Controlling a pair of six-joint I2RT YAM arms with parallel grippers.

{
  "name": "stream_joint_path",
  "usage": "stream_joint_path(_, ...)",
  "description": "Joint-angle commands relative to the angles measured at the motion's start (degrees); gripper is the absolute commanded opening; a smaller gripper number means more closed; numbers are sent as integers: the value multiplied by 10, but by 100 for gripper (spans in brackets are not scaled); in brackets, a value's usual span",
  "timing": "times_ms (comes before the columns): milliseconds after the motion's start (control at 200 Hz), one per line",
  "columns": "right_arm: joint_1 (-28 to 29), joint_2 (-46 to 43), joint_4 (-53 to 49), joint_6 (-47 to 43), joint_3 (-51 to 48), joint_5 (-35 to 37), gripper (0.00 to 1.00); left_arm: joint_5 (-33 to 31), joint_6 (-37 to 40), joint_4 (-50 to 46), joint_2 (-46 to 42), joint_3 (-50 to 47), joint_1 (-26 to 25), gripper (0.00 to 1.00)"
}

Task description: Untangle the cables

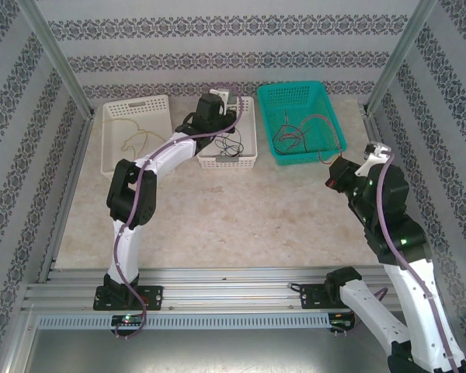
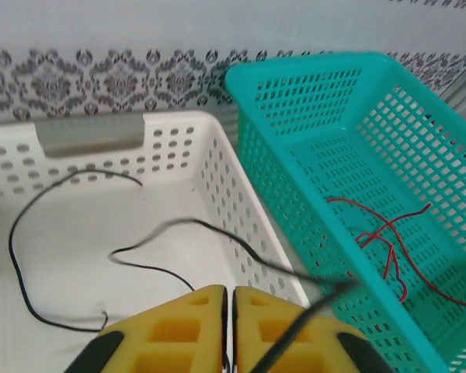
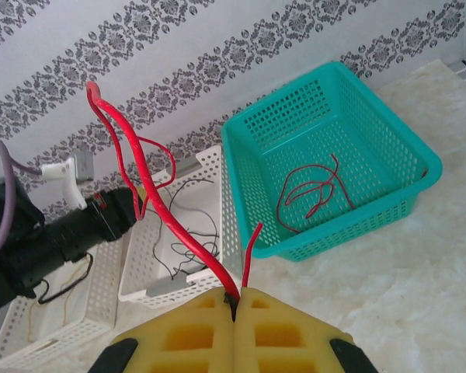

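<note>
Pinching 1 red cable (image 3: 179, 231), right gripper (image 3: 234, 299) clamped on it; left gripper (image 2: 227, 299) narrow, jaws almost touching, above white basket (image 2: 179, 148) with black cable (image 2: 12, 233).

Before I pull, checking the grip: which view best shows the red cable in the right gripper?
Right wrist: the red cable rises from the shut right gripper, large and sharp. In top external it is too small to trace.
</note>
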Motion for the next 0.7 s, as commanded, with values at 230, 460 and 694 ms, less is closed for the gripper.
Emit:
stream_joint_path(230, -24, 107, 70, -13, 52, 4, 0, 3, -13, 49, -12, -19, 5, 27)
stream_joint_path(460, -57, 181, 98, -11, 73, -9, 0, 16, -13, 39, -55, -21, 5, 54)
stream_joint_path(694, -88, 350, 112, -21, 144, 11, 0, 24, -17, 24, -150, -48, -4, 83)
